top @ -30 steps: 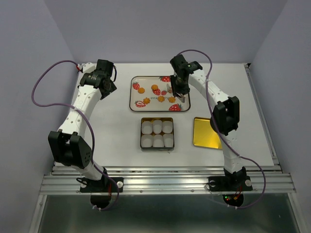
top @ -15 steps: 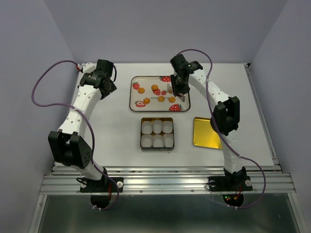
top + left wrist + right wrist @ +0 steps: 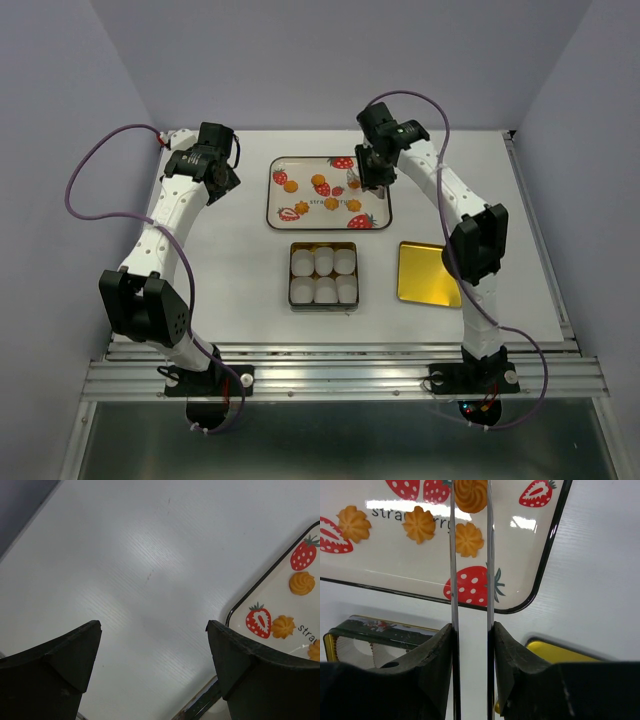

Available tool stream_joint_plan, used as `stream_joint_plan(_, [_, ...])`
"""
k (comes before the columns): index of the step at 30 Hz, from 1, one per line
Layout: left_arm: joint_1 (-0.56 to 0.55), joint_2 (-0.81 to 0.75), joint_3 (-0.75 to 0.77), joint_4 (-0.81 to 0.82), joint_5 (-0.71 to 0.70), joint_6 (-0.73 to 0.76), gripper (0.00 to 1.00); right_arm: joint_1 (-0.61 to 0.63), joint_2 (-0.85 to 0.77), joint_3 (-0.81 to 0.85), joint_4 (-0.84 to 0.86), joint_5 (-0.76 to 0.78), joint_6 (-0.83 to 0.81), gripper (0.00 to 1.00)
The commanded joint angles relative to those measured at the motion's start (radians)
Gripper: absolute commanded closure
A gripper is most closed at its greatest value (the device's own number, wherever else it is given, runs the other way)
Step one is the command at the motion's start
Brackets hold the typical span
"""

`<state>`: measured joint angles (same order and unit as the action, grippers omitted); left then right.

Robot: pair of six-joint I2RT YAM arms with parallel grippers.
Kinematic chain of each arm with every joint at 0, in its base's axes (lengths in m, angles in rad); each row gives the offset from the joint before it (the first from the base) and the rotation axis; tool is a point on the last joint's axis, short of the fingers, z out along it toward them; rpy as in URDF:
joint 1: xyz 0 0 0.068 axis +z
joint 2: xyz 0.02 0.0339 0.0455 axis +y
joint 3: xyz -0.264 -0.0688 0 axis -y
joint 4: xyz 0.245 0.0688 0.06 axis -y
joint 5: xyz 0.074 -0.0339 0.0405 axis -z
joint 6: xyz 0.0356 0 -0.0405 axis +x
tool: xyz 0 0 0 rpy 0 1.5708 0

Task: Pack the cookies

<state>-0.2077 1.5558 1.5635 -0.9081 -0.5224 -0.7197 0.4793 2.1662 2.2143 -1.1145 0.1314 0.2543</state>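
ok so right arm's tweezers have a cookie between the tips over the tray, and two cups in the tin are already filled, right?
No: the top external view shows all six paper cups in the tin empty, none filled. The rest holds: the right gripper holds the tweezers, which have a cookie between the tips over the tray.

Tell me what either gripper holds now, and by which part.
Right gripper pinches the tweezers by their two arms; left gripper is open, holding nothing.

open table (image 3: 235,260) left of tin (image 3: 322,244), tray (image 3: 303,170) close behind
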Motion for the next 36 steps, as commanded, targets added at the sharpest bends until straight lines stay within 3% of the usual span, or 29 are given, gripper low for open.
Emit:
stream_joint_plan(1, [-0.004,-0.022,0.015,0.0,-0.004,-0.006,0.01,0.008,-0.088,-0.001,0.03,0.005,-0.006,0.62])
stream_joint_plan(20, [-0.006,0.039,0.076,0.003,0.004,-0.007,0.01,0.061,-0.334,-0.14,-0.086,-0.099,0.008,0.62])
stream_joint_plan(36, [-0.007,0.075,0.084,0.041,-0.024,-0.018,0.01,0.275,-0.54,-0.384,-0.034,-0.042,0.111,0.62])
